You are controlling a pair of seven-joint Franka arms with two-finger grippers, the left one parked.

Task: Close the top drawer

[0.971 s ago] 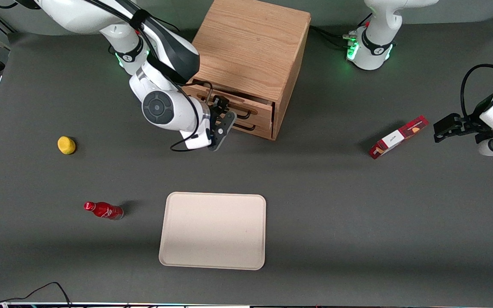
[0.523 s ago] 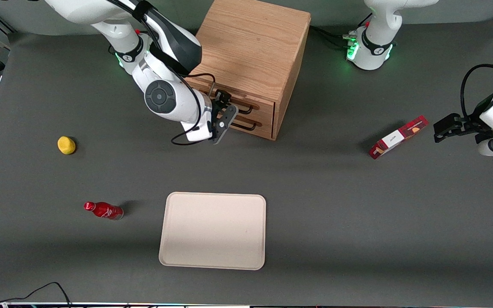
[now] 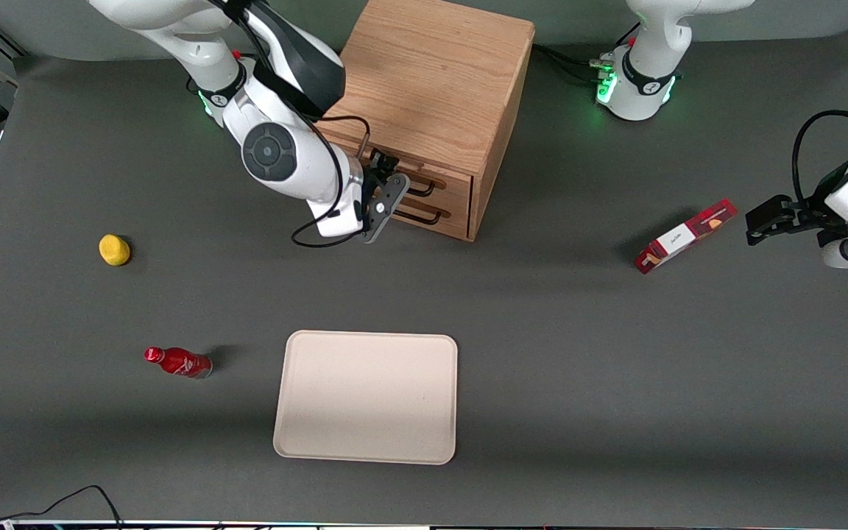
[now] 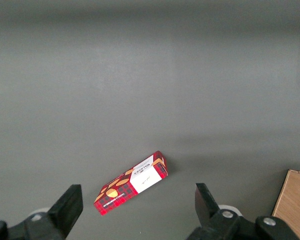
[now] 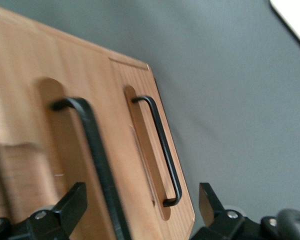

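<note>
- oak-fronted top drawer (image 3: 424, 182) sits nearly flush in its cabinet (image 3: 435, 88), black handle (image 5: 92, 150) between the fingers (image 5: 72, 205).
- gripper (image 3: 387, 193) spread wide, gripping nothing.

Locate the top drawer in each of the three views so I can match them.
Front view: top drawer, upper front of the oak cabinet, gripper at its handle, jaws open.
Right wrist view: top drawer close up.
Left wrist view: drawer not in it.
Shared landmark: lower drawer.
</note>
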